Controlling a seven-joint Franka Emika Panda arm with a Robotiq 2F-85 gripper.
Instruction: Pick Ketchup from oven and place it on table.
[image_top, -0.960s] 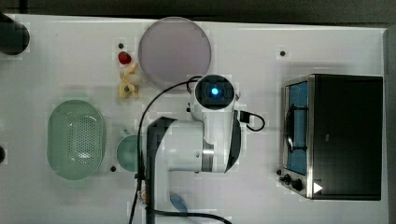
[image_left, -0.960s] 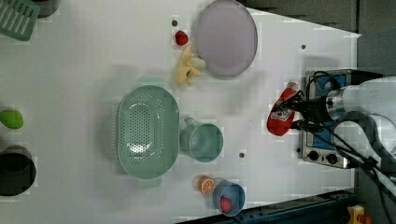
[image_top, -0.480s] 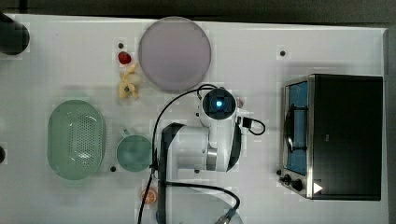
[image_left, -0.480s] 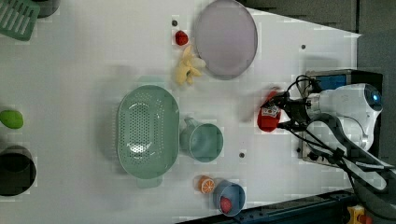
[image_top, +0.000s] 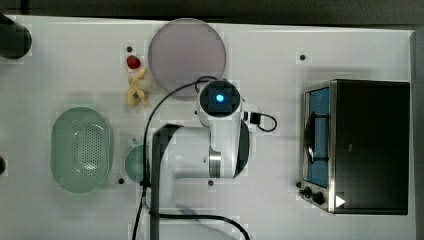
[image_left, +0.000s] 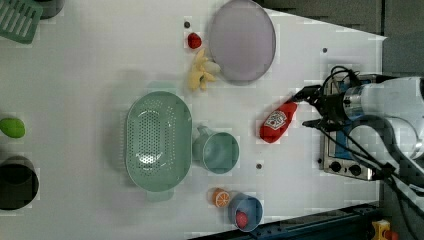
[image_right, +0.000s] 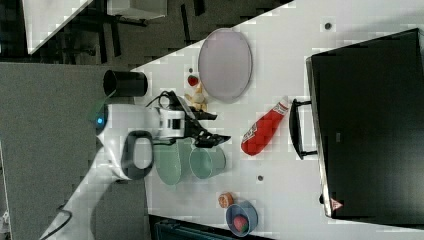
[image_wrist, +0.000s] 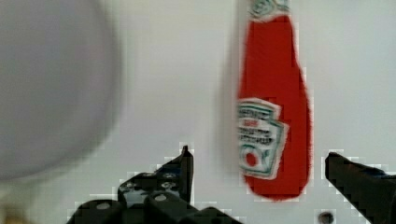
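Red ketchup (image_left: 276, 124) lies flat on white desk (image_left: 90, 75), near oven (image_right: 367, 125) handle; gripper (image_right: 216, 126) wide, empty, above.

Lighting even and bright; you get clean overhead views and a soft wrist view.

Your table (image_top: 350, 45) reads near-white in the top view, with faint, diffuse shadows hugging the colander (image_top: 81, 149) and the arm, so light looks to fall from above. Blocky compression patches speckle the white areas in all four views. No hard glare; only a dull sheen on the oven (image_top: 360, 145) door. In the wrist view the plate (image_wrist: 46, 84) at frame left smears out of focus and the ketchup (image_wrist: 273, 112) label is slightly blurred.
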